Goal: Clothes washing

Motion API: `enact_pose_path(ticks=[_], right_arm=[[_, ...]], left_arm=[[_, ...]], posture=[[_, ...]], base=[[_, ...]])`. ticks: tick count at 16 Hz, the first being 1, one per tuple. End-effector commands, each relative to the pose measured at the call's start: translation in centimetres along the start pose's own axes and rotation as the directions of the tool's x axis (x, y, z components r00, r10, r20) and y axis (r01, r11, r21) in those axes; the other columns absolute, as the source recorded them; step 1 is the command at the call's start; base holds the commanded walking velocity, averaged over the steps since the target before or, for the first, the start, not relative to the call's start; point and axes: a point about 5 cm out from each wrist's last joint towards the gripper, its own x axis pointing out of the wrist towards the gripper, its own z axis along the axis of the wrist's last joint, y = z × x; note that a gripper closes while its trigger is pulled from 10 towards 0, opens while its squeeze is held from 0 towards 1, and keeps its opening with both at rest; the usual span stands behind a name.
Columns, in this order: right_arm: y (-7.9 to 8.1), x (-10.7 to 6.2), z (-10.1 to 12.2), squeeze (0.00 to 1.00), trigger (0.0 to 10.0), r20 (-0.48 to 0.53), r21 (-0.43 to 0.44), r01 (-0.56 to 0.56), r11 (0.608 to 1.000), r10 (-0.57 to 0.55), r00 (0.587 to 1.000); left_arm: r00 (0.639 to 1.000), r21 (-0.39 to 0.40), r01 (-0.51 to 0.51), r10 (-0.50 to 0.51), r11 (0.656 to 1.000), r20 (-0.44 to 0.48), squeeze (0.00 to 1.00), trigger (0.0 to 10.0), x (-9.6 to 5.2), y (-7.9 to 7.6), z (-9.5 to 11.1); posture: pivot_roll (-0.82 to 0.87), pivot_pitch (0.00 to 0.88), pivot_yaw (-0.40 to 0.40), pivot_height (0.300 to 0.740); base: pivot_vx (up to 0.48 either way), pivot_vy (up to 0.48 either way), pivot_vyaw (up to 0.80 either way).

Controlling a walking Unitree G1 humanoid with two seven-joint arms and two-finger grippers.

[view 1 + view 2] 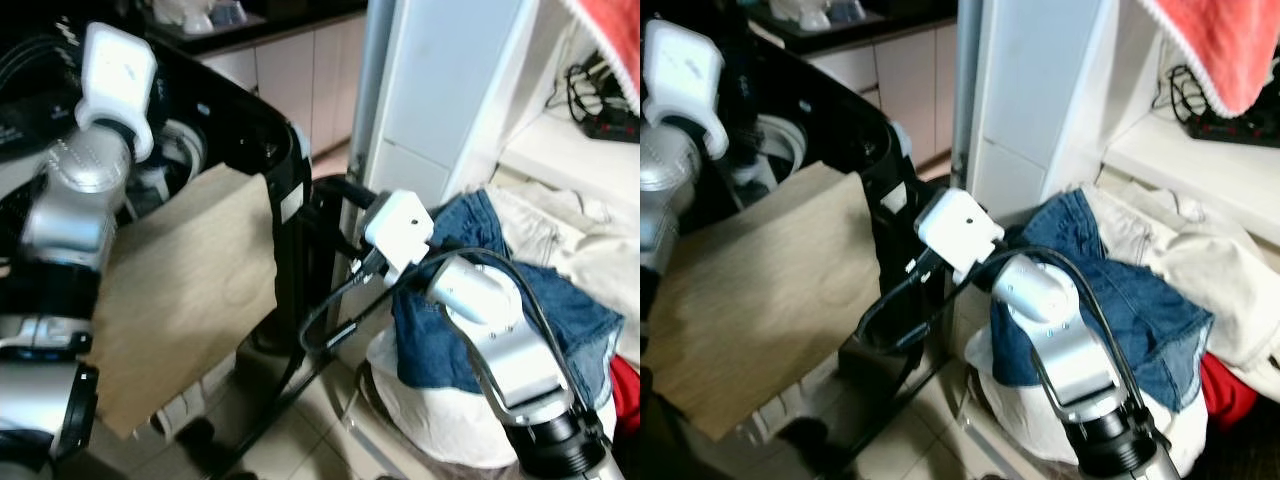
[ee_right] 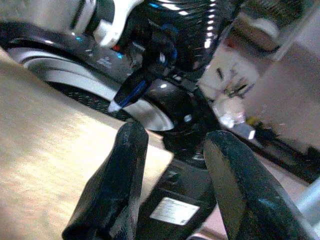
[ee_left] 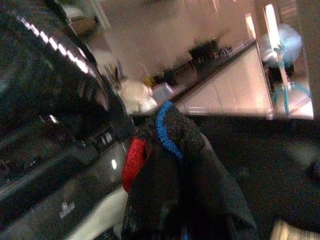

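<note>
The right hand [image 2: 172,175] has its two black fingers spread apart with nothing between them, held just beside the near right corner of a black top-loading washing machine [image 1: 255,130]; a white label on the machine's side sits just beyond the fingertips. Its silver arm reaches in from the lower right, with a white wrist block and a looping black cable at the middle of the scene. A tan sheet of fabric [image 1: 190,290] drapes over the machine's near edge and hangs down its front, touching the rim; the right hand's fingers are close to its right edge but apart from it. The left hand [image 3: 170,165] is up over the far left of the machine, its dark fingers pressed together on a bunched dark cloth [image 3: 200,180] with blue and red parts. To the right of the machine, behind the right arm, a blue denim garment [image 1: 560,320] lies on top of a heap of pale laundry [image 1: 570,240] in a white basket [image 1: 440,420] on the floor. A red towel [image 1: 1220,50] hangs at the upper right above a white shelf. Far behind, a dark kitchen countertop [image 1: 260,25] runs over white cabinets.
</note>
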Motion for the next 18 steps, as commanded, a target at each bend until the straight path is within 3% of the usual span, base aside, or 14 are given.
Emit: enact_pose_path(ticks=[1,2,5,11,14,15,16,17,18], right_arm=[[0.0,0.1,0.7,0.00,10.0,0.008,0.002,-0.042,0.999,0.042,0.999],[0.1,0.0,0.6,0.00,10.0,-0.009,0.010,-0.058,0.998,0.058,0.998],[0.2,-0.4,0.5,0.00,10.0,-0.041,0.022,-0.067,0.997,0.068,0.997],[-0.1,-0.9,0.0,0.00,10.0,-0.111,0.029,-0.037,0.999,0.040,0.993],[-2.4,-1.6,-2.3,0.00,10.0,-0.284,-0.031,0.194,0.981,-0.195,0.939],[-3.8,-2.6,-3.5,0.00,10.0,-0.359,-0.021,0.332,0.943,-0.317,0.878],[-4.8,-3.8,-4.4,0.00,10.0,-0.423,0.009,0.434,0.901,-0.390,0.818],[-5.5,-5.0,-5.2,0.61,10.0,-0.486,0.029,0.519,0.854,-0.442,0.755],[-5.9,-5.9,-5.8,1.00,10.0,-0.538,0.030,0.574,0.818,-0.471,0.699]], left_arm=[[0.998,0.037,0.052,-0.053,0.998,0.025,0.00,10.0,0.8,-0.5,0.2],[0.996,0.046,0.090,-0.091,0.995,0.004,1.00,10.0,1.1,-0.7,-0.3],[0.989,0.071,0.140,-0.137,0.988,-0.053,1.00,10.0,1.6,-0.6,-0.8],[0.991,0.137,0.098,-0.085,0.986,-0.102,1.00,10.0,2.0,1.1,-1.4],[0.989,0.256,0.026,0.012,0.966,-0.148,1.00,10.0,1.9,2.6,-2.0],[0.987,0.274,0.023,0.022,0.961,-0.161,1.00,10.0,1.8,2.8,-2.2],[0.986,0.204,0.085,-0.053,0.975,-0.157,0.04,10.0,1.7,2.0,-2.3],[0.979,0.094,0.185,-0.174,0.978,-0.110,0.00,10.0,1.7,0.6,-2.0],[0.961,0.029,0.274,-0.273,0.961,-0.041,0.00,10.0,1.5,-0.9,-1.4]], posture=[[-0.03,0.000,-0.006,0.740],[-0.04,0.000,-0.002,0.740],[-0.04,0.000,0.001,0.740],[-0.05,0.000,0.009,0.740],[-0.05,0.000,0.010,0.740],[-0.05,0.000,0.007,0.740],[-0.05,0.000,0.008,0.740],[-0.05,0.000,0.008,0.740],[-0.05,0.000,0.010,0.740]], base=[[0.000,0.000,0.00],[0.000,0.000,0.00],[0.000,0.000,0.00],[0.000,0.000,0.00],[0.000,0.000,0.00],[0.000,0.000,0.00],[0.000,0.000,0.00],[0.000,0.000,0.00],[0.000,0.000,0.00]])
